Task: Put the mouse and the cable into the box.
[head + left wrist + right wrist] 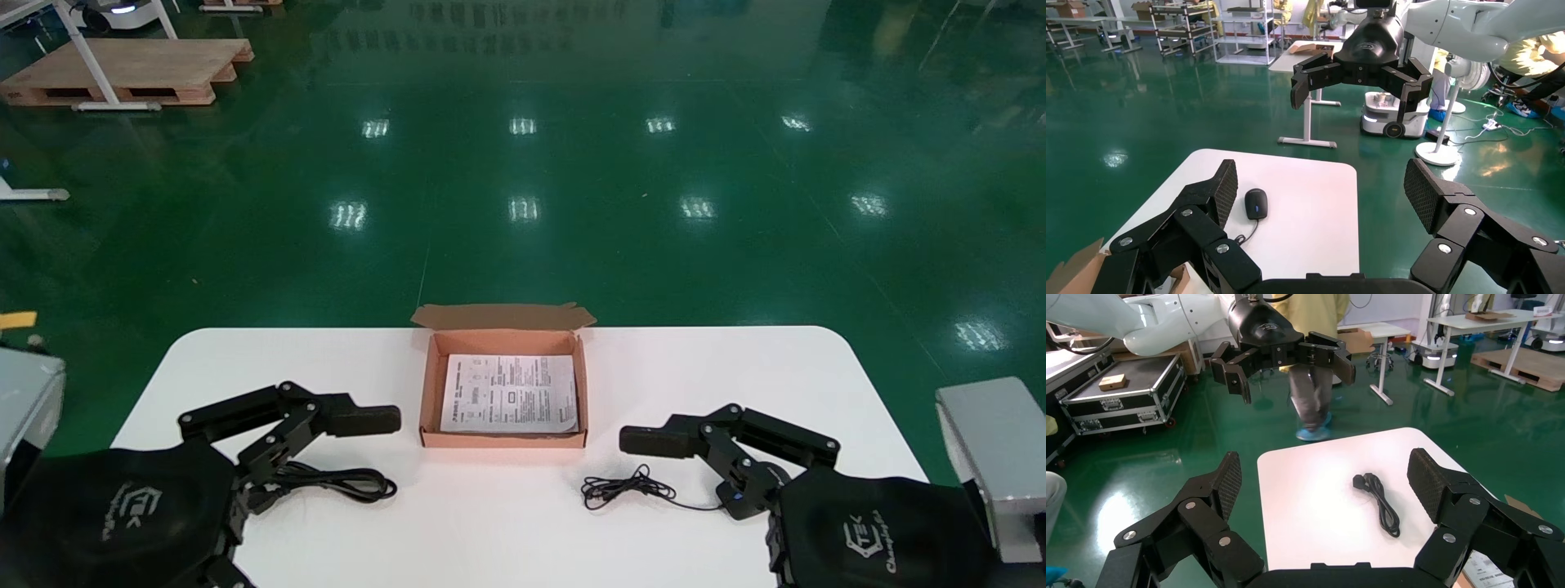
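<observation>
Left gripper (1321, 190) by cable (351, 483), right gripper (1324, 471) by mouse (1256, 203), both spread wide

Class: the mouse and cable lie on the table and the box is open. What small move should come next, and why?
Probably lower the left gripper, open and empty, onto the black cable lying close by it on the table. The box holds only a printed sheet. The right gripper hangs open near the mouse.

White "TEK" logo on left wrist cover (131, 506), same on right wrist cover (858, 541), sheet (508, 394) in box (502, 440) illegible
</observation>
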Robot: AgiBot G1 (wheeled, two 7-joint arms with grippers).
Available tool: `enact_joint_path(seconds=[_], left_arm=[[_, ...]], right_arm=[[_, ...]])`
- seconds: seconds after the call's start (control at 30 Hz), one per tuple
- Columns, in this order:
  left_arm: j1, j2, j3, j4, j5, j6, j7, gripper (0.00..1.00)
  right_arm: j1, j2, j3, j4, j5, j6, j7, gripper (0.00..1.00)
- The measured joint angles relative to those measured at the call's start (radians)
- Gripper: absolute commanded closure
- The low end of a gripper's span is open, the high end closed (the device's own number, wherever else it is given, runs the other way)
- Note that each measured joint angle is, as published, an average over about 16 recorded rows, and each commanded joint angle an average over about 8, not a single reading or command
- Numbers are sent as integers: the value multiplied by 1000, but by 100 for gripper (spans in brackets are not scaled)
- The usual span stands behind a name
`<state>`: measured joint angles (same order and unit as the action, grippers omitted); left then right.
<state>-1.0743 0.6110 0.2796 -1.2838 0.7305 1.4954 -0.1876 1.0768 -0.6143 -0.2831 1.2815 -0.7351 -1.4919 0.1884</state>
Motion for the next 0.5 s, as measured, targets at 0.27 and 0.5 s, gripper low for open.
enact_joint_path(seconds=[0.27, 0.5], left_arm=[[0, 0, 0, 0, 0, 0, 0, 0], [0, 0, 0, 0, 0, 0, 0, 0]], right_arm=[[0, 0, 0, 0, 0, 0, 0, 0], [0, 0, 0, 0, 0, 0, 0, 0]])
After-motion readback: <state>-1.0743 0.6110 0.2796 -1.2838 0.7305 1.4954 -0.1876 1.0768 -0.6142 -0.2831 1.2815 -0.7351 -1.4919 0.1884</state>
